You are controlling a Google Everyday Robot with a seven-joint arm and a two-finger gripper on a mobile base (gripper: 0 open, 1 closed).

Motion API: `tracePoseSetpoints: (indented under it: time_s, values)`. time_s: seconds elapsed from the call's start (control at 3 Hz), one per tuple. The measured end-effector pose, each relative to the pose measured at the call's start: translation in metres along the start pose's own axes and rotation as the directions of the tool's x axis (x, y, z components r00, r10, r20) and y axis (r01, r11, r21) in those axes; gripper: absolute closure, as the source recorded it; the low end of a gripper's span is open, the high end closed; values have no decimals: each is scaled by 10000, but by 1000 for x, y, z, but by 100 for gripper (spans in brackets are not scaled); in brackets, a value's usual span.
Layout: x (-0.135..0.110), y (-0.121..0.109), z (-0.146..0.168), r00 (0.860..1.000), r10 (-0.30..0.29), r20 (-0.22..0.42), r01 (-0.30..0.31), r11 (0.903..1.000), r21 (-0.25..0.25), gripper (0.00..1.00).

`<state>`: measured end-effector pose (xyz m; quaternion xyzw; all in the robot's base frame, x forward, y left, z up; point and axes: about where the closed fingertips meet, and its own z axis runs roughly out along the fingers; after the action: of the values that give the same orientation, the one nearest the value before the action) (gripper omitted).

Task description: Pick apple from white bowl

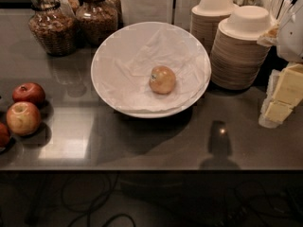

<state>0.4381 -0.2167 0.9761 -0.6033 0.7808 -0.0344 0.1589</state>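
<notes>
The apple (162, 79) is small, round and pale yellow-orange, with a small sticker on its left side. It lies alone in the white bowl (106, 74), a little right of the centre, on crumpled white paper. The bowl is wide and shallow and stands on the dark counter. My gripper (281, 98) is at the right edge of the view, pale yellow below a white arm part (291, 34). It is well to the right of the bowl, apart from it and holding nothing that I can see.
Three redder apples (23, 117) lie on the counter at the left. Two glass jars (52, 25) stand at the back left. Two stacks of beige paper bowls (241, 51) stand just right of the white bowl. The counter's front edge (151, 169) runs across below.
</notes>
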Motion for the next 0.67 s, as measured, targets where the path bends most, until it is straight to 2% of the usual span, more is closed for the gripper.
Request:
tracePoseSetpoints:
  time_s: [0.67]
  values:
    - [-10, 0, 9, 9996, -105, 247, 102, 9999, 125, 0]
